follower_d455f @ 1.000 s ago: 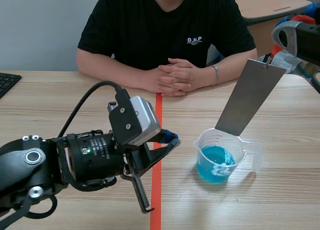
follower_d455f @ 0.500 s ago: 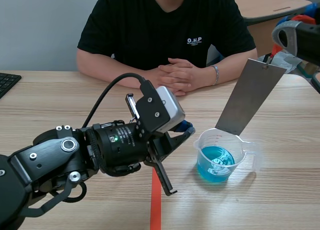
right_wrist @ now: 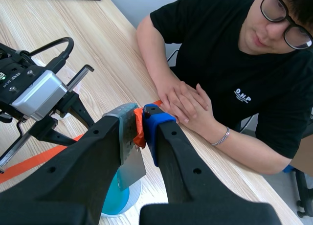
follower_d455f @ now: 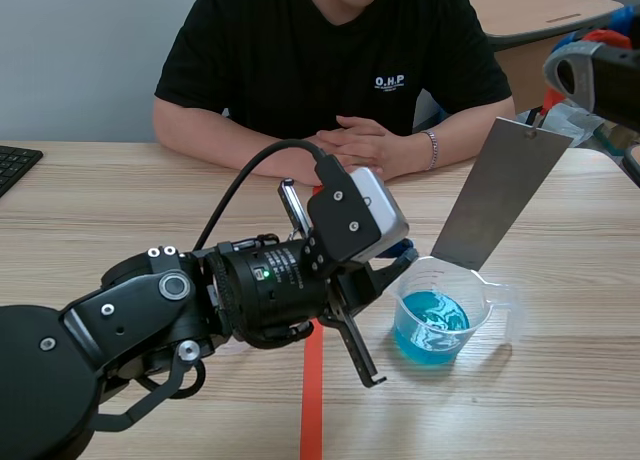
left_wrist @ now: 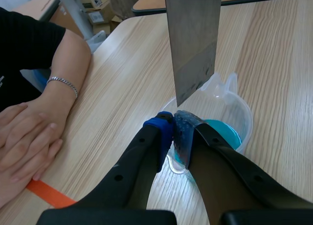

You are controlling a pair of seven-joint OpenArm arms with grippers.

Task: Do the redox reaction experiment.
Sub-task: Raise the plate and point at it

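thin grey metal sheet (follower_d455f: 497,195): stiff, light, likely slippery. hangs tilted, lower edge just above clear plastic beaker of blue liquid (follower_d455f: 488,302). right gripper (right_wrist: 139,122) clamped on red clip at top edge, sound hold. left gripper (left_wrist: 173,133) pads together at beaker rim.

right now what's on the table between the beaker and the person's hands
Only bare table between the beaker and the person's hands; the left wrist view shows it.

scene cam faces person (follower_d455f: 330,70); wrist cams close (share beaker (follower_d455f: 437,325))
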